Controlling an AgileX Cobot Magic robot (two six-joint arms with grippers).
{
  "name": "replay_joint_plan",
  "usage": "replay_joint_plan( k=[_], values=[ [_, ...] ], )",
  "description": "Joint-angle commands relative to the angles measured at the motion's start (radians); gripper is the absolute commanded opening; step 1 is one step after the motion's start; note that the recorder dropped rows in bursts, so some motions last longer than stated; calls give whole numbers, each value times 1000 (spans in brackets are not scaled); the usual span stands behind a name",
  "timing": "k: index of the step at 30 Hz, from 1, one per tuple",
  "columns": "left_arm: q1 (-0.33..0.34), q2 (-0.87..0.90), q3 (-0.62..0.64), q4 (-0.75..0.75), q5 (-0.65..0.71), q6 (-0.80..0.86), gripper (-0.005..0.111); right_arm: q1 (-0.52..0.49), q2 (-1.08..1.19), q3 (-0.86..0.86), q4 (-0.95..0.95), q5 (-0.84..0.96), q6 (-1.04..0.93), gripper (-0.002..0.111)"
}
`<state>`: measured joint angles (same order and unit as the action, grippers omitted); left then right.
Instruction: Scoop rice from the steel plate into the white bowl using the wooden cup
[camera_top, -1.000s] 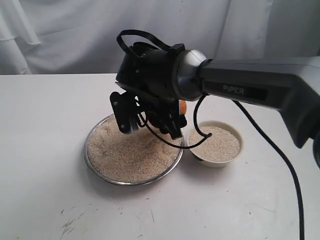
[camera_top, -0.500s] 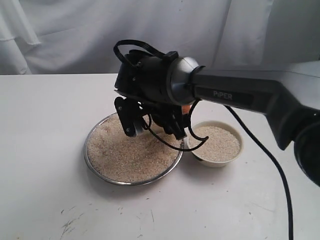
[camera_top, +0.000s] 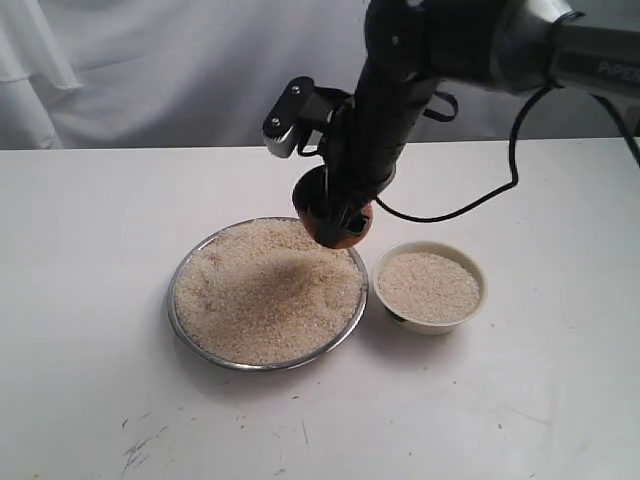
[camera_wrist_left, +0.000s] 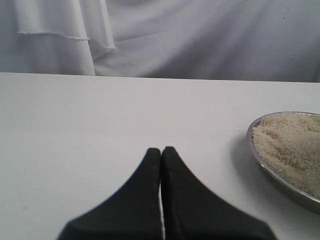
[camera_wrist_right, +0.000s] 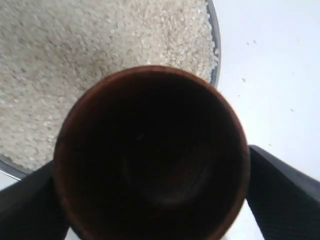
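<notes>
The steel plate (camera_top: 190, 325) sits mid-table, heaped with rice (camera_top: 262, 290). Beside it on the right stands the white bowl (camera_top: 478, 300), holding more rice (camera_top: 428, 285). My right gripper (camera_top: 335, 205) holds the wooden cup (camera_top: 347, 236), which hangs just above the plate's far right rim. In the right wrist view the cup (camera_wrist_right: 150, 155) shows a dark, empty inside between my fingers (camera_wrist_right: 280, 190), with rice (camera_wrist_right: 75, 60) below. My left gripper (camera_wrist_left: 161, 150) is shut and empty over bare table, the plate (camera_wrist_left: 272, 172) off to its side.
White cloth (camera_top: 150, 70) hangs behind the table. A black cable (camera_top: 470, 205) loops from the right arm above the bowl. Scuff marks (camera_top: 140, 450) lie near the table's front edge.
The right arm has risen and turned from its low tilted pose. The cup is still above the plate's far right rim.
</notes>
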<state>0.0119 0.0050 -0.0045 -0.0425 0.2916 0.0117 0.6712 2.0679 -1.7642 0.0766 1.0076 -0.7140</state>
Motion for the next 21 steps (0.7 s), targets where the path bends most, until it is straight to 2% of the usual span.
replay_joint_plan(
  k=[1, 10, 14, 21],
  values=[
    [-2, -5, 5, -1, -6, -3, 0, -68, -12, 37, 214, -48, -118, 0],
    [-2, -5, 5, -1, -6, -3, 0, -107, -12, 189, 344, -170, -265, 0],
    [-2, -5, 5, -1, -6, -3, 0, -107, -12, 224, 480, -193, -357, 0],
    [-2, -5, 5, -1, -6, -3, 0, -103, -12, 232, 459, -184, -405, 0]
  ],
)
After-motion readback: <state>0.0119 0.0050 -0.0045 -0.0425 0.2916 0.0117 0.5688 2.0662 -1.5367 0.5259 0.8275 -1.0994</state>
